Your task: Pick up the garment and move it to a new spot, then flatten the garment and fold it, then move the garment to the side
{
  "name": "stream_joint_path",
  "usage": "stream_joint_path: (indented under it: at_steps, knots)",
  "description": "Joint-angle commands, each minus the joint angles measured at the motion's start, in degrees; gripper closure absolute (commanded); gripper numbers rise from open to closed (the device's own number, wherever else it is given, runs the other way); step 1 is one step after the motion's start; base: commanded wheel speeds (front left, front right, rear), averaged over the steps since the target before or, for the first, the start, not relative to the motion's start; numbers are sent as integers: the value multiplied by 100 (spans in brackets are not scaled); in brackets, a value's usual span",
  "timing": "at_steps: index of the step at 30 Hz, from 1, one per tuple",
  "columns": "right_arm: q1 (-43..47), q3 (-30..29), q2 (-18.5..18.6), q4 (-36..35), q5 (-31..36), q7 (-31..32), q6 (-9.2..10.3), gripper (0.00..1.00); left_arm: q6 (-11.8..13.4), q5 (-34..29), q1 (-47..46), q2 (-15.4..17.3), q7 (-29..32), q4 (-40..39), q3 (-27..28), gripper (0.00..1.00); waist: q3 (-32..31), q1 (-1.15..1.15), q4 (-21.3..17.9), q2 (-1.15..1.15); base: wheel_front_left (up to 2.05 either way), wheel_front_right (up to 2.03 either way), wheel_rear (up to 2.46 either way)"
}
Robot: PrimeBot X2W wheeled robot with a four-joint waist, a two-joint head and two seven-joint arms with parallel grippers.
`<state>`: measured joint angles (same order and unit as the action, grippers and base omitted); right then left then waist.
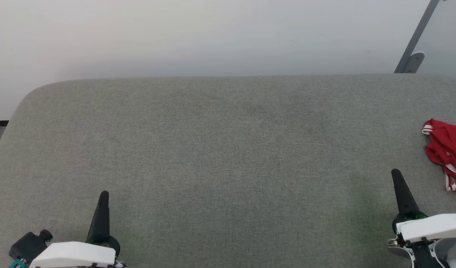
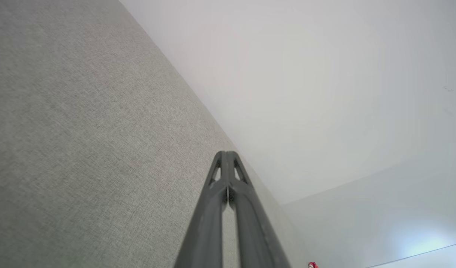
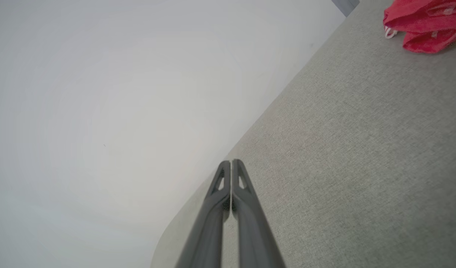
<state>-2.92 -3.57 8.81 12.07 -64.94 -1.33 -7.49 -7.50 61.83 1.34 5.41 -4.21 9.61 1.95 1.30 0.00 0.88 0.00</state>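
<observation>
The wide grey fabric-covered bench (image 1: 220,156) lies bare across its middle. The crumpled red jersey garment with white-striped trim (image 1: 449,149) sits bunched at the bench's far right, cut off by the edge of the head view, its visible heap running roughly front to back. The right hand (image 1: 396,175) hovers just left of it and a little nearer the robot, long dark fingers pressed together, gripping nothing. The left hand (image 1: 104,194), likewise closed and empty, is well apart across the bench. The right arm looks the natural one to reach.
</observation>
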Motion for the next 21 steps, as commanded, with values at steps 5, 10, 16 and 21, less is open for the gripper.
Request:
stream_joint_path:
  at_steps: [5,10,16,21]
  knots:
    - [-140,-43,-50,-5,-314,94,0,100,1,391,-179,4,100,4,44,100,-8,0,-6,0,0,0,0]
    - [-164,-71,-100,11,-555,165,0,100,2,670,-229,-7,178,48,65,100,-16,0,-12,0,0,0,0]
    - [-186,-104,-167,30,-828,244,-1,100,2,989,-303,-19,274,97,89,100,-25,0,-20,0,0,0,0]
    - [-198,-129,-216,49,-1050,305,-1,100,2,1255,-359,-29,346,136,107,100,-33,0,-26,0,0,0,0]
